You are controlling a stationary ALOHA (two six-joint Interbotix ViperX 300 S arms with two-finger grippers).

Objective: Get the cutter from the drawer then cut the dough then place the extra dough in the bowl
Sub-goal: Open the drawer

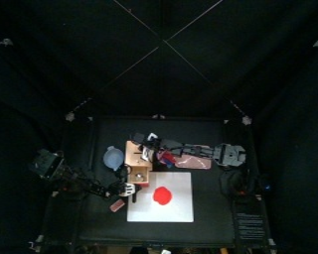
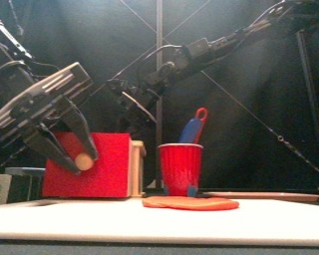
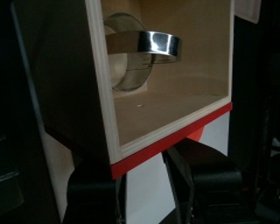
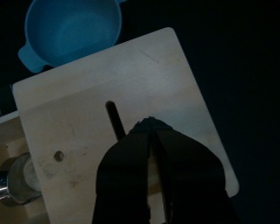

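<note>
Cutter (image 3: 152, 41) lies in the open drawer (image 3: 166, 101): light, stiff, slick metal, so grab the rim. Left gripper (image 3: 143, 168) parted, empty. Right gripper (image 4: 149, 127) closed, tip on box (image 4: 73, 105).

Lab booth: black curtains (image 1: 69, 60) enclose a small black table (image 1: 88, 226).

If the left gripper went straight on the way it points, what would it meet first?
Probably the red drawer front, just ahead of the left gripper; the cutter lies farther inside. Depth is unclear.
</note>
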